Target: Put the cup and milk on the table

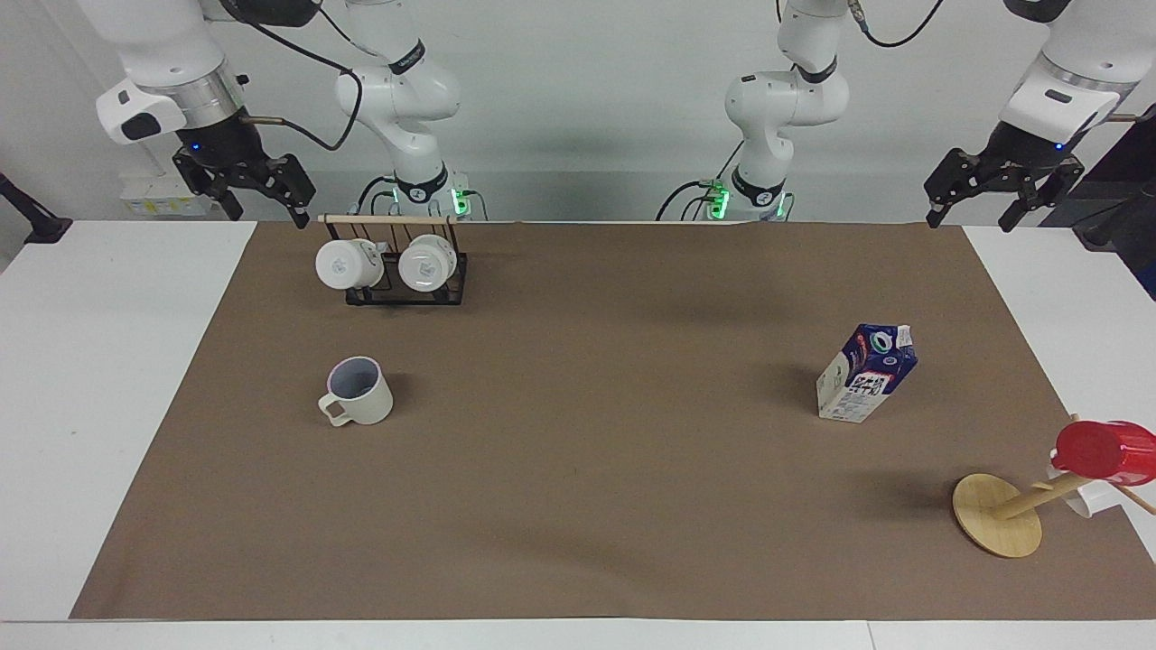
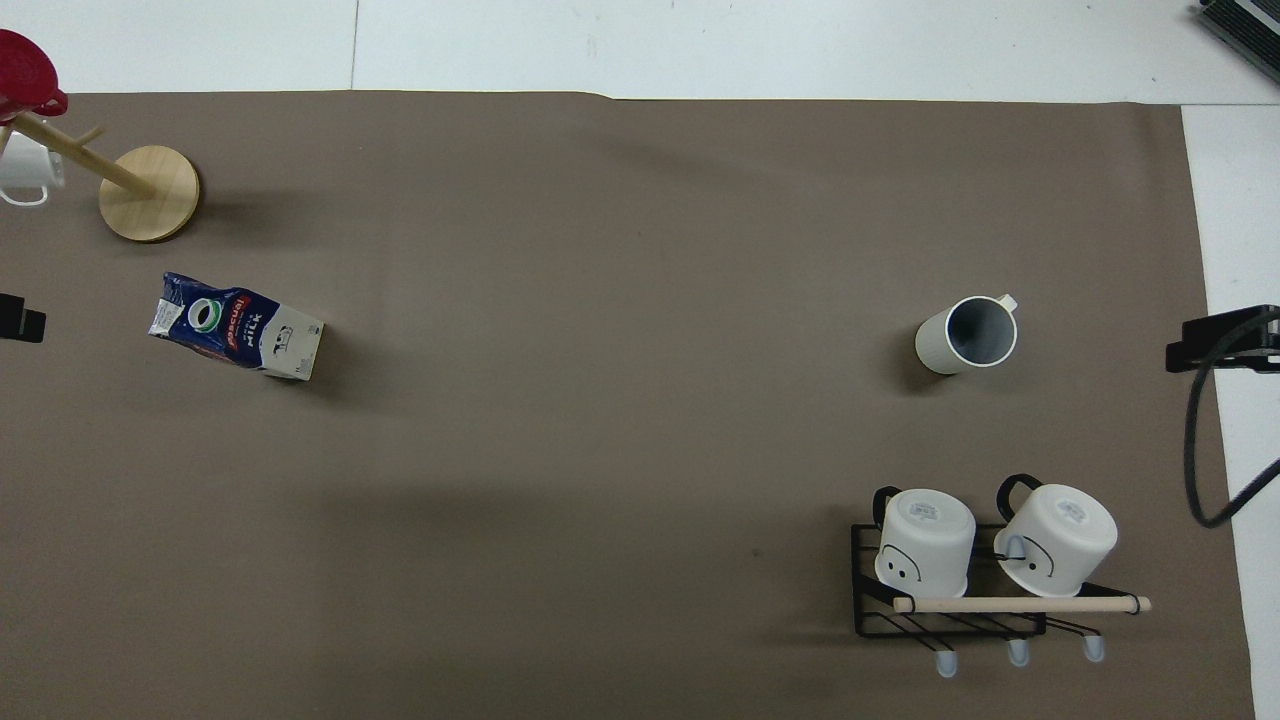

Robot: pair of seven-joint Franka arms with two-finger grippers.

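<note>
The milk carton, dark blue and white, reads "MILK" under a red brand label that may say "pascual". It stands on the table, on brown paper, toward the left arm's end, at about 9 o'clock in the overhead view. The cup stands upright at about 3 o'clock, toward the right arm's end.

The left arm waits and the right arm starts to move, both raised at the table's robot-side corners. The left gripper and the right gripper each point down, fingers spread wide, holding nothing.
</note>
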